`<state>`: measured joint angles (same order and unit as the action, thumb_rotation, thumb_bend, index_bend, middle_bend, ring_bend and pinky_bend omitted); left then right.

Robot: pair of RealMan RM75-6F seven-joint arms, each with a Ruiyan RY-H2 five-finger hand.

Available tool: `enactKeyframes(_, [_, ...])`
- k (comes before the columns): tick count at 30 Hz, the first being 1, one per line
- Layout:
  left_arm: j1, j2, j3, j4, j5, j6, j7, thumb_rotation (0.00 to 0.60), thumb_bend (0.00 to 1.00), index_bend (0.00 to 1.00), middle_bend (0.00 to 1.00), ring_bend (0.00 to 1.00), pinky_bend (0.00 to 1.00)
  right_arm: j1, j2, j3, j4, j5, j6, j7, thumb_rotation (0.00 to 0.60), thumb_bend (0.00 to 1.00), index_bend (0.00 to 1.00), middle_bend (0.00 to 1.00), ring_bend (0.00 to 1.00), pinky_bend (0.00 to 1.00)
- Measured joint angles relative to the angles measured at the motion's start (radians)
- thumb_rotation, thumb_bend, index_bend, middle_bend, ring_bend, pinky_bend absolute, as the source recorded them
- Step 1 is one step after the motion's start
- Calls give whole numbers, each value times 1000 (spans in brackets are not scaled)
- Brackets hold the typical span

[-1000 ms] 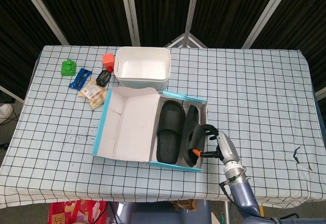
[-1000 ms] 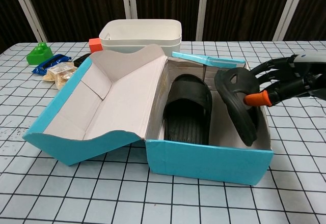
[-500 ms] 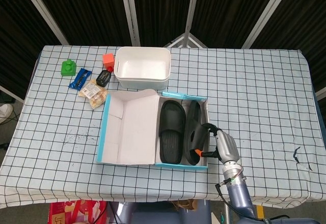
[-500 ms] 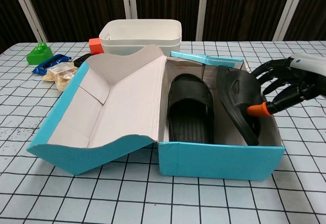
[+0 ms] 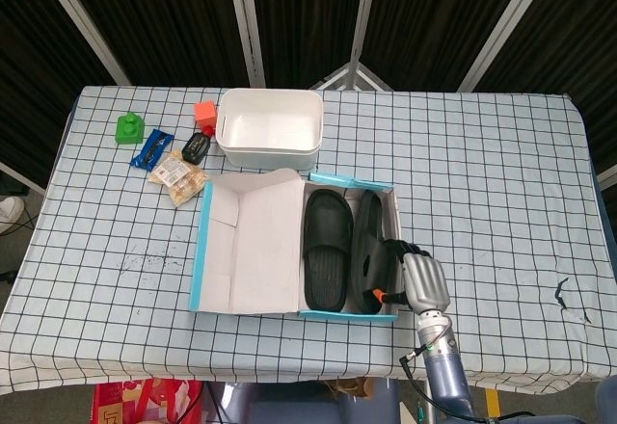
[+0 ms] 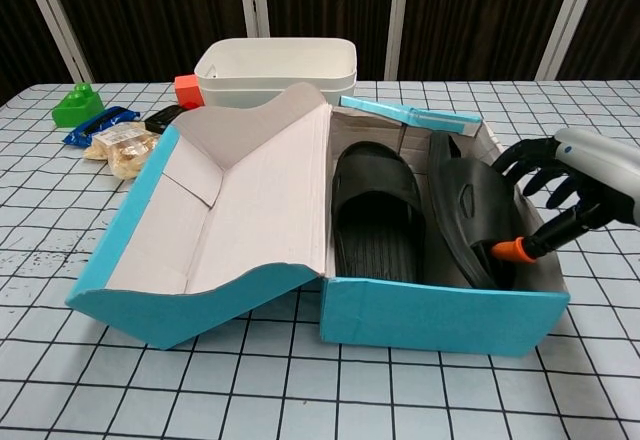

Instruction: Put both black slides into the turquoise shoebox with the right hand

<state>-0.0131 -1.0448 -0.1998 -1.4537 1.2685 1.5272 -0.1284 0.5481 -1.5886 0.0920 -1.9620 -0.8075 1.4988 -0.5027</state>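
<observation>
The turquoise shoebox [image 5: 388, 217] [image 6: 430, 312] lies open near the table's front edge, its lid [image 5: 246, 246] [image 6: 230, 200] folded out to the left. One black slide [image 5: 326, 249] [image 6: 375, 210] lies flat inside. The second black slide [image 5: 366, 249] [image 6: 462, 210] stands tilted on its edge against the box's right wall. My right hand [image 5: 418, 279] [image 6: 575, 185] reaches over that wall and holds this slide, with its orange thumb tip at the slide's near end and the fingers spread by its upper edge. The left hand is out of sight.
A white bin [image 5: 269, 127] [image 6: 277, 68] stands behind the box. At the back left are a green toy [image 5: 126, 128], a red block [image 5: 204, 112], a blue packet [image 5: 152, 147], a small black item [image 5: 197, 146] and a snack bag [image 5: 178, 173].
The right hand has lowered the second slide further down inside the box. The box has shifted and turned slightly to the right.
</observation>
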Motion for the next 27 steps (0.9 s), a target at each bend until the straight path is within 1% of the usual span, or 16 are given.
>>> enactKeyframes(7, [-1, 0, 1, 0, 1, -2, 2, 600, 363, 31, 0, 0, 0, -11, -11, -10, 19, 2, -19, -66, 600, 487, 583, 291, 272, 292])
enactKeyframes(12, [0, 0, 0, -1, 1, 1, 2, 600, 363, 31, 0, 0, 0, -20, -12, -11, 24, -1, -33, -80, 600, 487, 583, 291, 272, 292])
enactKeyframes(20, [-2, -1, 2, -1, 2, -2, 5, 600, 363, 31, 0, 0, 0, -30, -4, -14, -10, -38, -40, -96, 600, 487, 582, 291, 272, 292])
enactKeyframes(23, [-2, 0, 2, -2, 3, -2, 3, 600, 363, 31, 0, 0, 0, -32, -1, -8, -34, -49, -40, -101, 600, 487, 534, 291, 272, 292])
enactKeyframes(27, [0, 1, 2, -3, 3, 1, -1, 600, 363, 31, 0, 0, 0, -32, 4, 7, -65, -61, -44, -105, 600, 485, 389, 291, 272, 292])
